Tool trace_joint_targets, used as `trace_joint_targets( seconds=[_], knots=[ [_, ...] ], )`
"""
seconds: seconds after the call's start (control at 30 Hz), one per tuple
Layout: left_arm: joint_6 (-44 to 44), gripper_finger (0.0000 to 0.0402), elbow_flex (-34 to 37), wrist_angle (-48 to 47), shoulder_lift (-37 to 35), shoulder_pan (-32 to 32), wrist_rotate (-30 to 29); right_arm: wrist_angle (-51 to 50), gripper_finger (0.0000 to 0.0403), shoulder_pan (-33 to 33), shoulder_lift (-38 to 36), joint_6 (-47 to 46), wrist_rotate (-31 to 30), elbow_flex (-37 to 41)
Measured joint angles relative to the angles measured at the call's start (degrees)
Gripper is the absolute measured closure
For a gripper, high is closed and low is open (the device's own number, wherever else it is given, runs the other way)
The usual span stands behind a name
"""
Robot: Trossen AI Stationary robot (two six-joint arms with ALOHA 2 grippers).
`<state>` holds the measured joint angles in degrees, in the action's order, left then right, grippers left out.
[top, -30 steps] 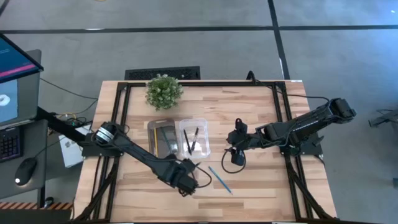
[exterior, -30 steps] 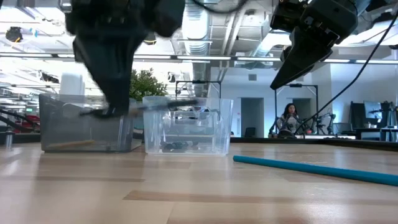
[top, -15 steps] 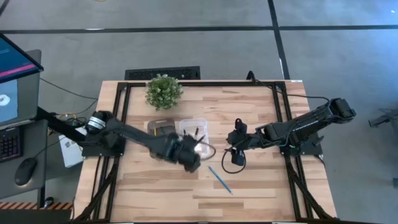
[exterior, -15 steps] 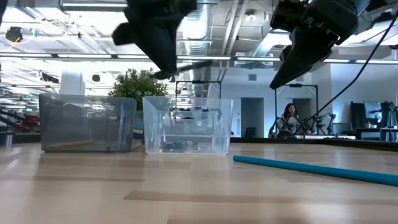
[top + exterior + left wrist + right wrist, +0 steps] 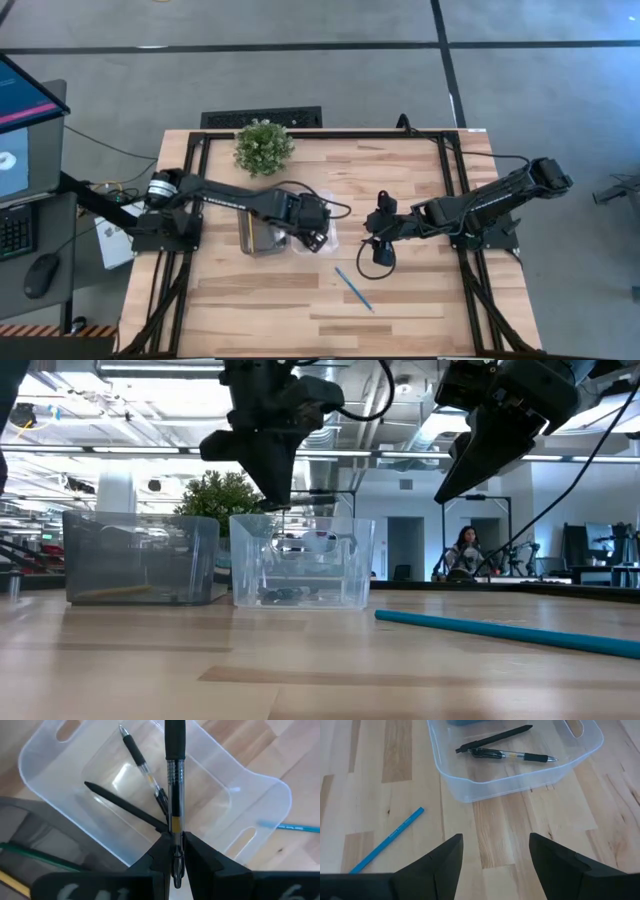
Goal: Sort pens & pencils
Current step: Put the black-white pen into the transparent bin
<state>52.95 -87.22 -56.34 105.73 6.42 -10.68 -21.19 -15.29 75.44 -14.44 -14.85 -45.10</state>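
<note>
Black pen (image 5: 174,790) clamped between left gripper (image 5: 174,851) fingers, held above clear bin (image 5: 260,800). Two more pens (image 5: 502,747) lie inside that bin. Blue pencil (image 5: 353,288) on table, near side, right of bin. Grey bin (image 5: 140,556) touches clear bin's left. Right gripper (image 5: 495,852) hovers right, fingers spread, empty.

The left arm reached from the left edge of the high view toward the middle of the frame, its links stretched nearly level. Its left pincer (image 5: 312,222) hung at the frame's centre, and in the low view it showed at upper centre, pointing down. Its fingers (image 5: 161,851) were closed tight around a slim black pen with a clear barrel (image 5: 174,785). The right arm came in from the right edge, elbow bent. The right pincer (image 5: 377,247) sat just right of centre, fingers (image 5: 440,862) spread apart, holding nothing.
</note>
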Motion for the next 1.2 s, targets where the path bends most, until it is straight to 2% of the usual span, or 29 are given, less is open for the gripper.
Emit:
trace_joint_targets(
  seconds=[0.33,0.63,0.8,1.2],
  knots=[
    [0.3,0.037,0.0,0.4,0.3,-3.3,1.0,-0.1,0.0154,0.0,0.0,1.4,0.0,0.0],
    [2.1,0.037,2.3,3.2,0.4,-3.4,1.4,-0.7,0.0154,0.0,0.0,1.5,0.0,0.0],
    [1.9,0.037,2.4,4.2,3.5,-3.4,1.6,-1.1,0.0154,0.0,0.0,1.4,0.0,0.0],
    [0.6,0.037,2.2,7.0,10.5,-4.6,8.5,-2.4,0.0154,0.0,0.0,1.4,0.0,0.0]
  ],
)
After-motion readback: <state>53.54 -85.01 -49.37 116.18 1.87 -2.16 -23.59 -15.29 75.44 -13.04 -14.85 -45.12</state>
